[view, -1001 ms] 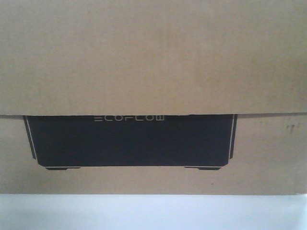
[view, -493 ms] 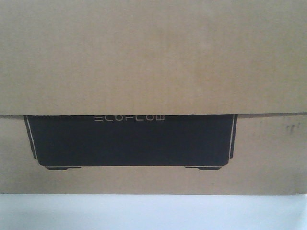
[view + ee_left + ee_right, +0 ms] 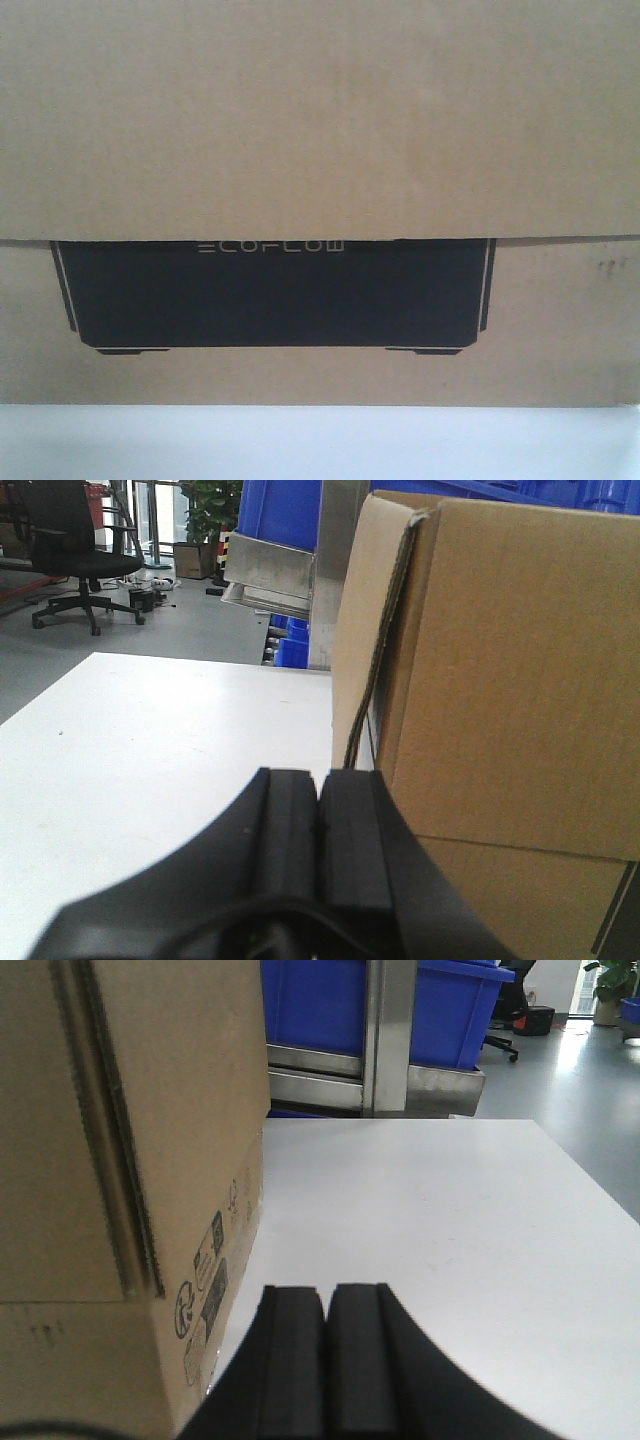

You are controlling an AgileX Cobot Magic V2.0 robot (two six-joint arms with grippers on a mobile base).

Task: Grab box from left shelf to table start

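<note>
A warehouse-like workshop or lab floor is indicated. Blue plastic bins [image 3: 330,1005] are seen stacked on a metal rack [image 3: 385,1035] across the top of the right wrist view. A grey concrete floor [image 3: 130,640], a black office chair [image 3: 75,545] and a potted plant [image 3: 205,505] are shown at upper left of the left wrist view.

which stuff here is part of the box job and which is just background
Job:
box
table
left gripper, shut beside the box
right gripper, shut beside the box

Background:
blue bins
office chair
potted plant
</note>
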